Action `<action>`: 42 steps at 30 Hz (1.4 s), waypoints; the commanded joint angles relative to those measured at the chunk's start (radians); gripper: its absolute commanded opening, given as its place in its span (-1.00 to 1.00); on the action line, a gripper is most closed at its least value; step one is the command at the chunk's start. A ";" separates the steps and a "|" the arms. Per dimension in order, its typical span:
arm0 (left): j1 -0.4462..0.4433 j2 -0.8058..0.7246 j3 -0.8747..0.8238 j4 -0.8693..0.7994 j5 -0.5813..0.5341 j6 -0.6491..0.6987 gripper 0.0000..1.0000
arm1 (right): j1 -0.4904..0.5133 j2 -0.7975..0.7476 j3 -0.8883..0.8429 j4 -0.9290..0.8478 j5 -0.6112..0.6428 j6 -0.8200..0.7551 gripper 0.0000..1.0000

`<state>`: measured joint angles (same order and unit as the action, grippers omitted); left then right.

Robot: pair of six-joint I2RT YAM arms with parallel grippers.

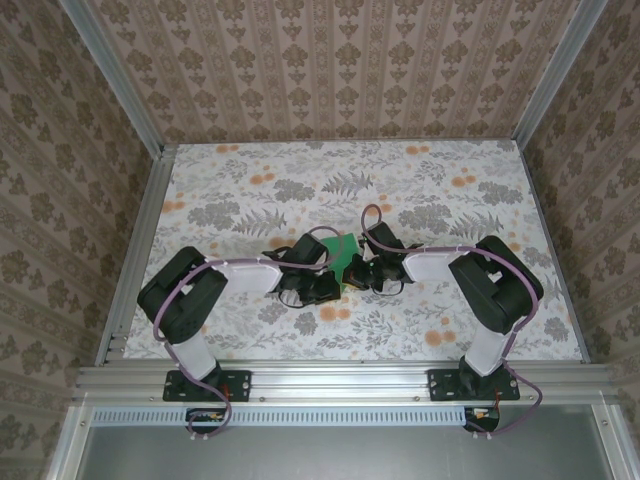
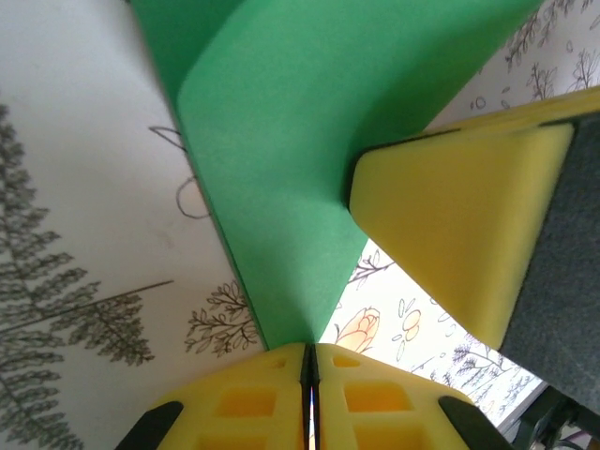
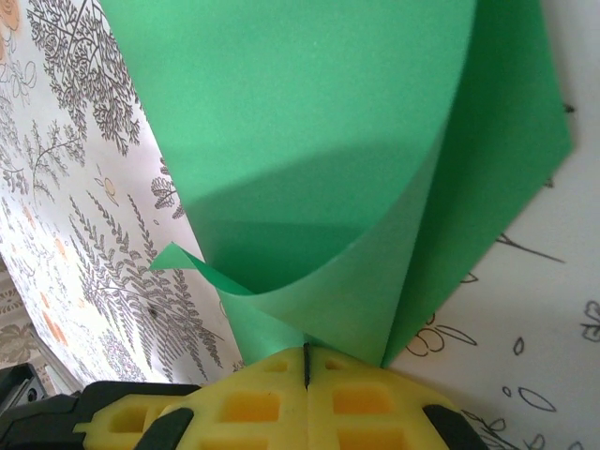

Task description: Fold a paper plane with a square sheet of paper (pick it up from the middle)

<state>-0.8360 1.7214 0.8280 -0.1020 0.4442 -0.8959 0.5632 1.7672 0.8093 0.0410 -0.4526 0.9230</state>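
The thin bright green square sheet of paper [image 1: 345, 254] sits mid-table between the arms, bent into a loose curl. The left gripper [image 2: 309, 361] is part open at its edge, and the right gripper [image 3: 307, 361] is clamped fully down on it. Judged stage: early, with no dart shape formed and most creasing left to do

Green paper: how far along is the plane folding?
Done: the square sheet of paper is picked up. In hand: left gripper is part open at its edge and right gripper pinches it shut, bending it into a loose curl. Remaining: pressing the creases; no pointed dart shape shows yet.
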 commanded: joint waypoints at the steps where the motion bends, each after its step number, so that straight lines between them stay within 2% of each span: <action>1: -0.031 0.021 0.018 -0.141 -0.004 0.063 -0.76 | 0.004 0.017 -0.006 -0.064 0.061 0.009 -0.87; 10: -0.033 -0.038 0.021 -0.132 -0.055 0.067 -0.77 | 0.004 0.020 -0.009 -0.065 0.063 0.014 -0.87; 17: 0.005 -0.157 -0.050 0.055 -0.127 -0.007 -0.76 | 0.004 0.014 -0.016 -0.052 0.059 0.029 -0.87; 26: 0.002 -0.060 -0.053 0.159 -0.068 -0.055 -0.80 | 0.004 0.025 -0.018 -0.027 0.043 0.050 -0.87; 42: 0.002 0.028 -0.046 0.121 -0.076 -0.047 -0.84 | -0.002 0.026 -0.019 -0.008 0.027 0.053 -0.88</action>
<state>-0.8341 1.7123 0.7856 0.0433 0.3630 -0.9329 0.5655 1.7676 0.8093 0.0463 -0.4492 0.9543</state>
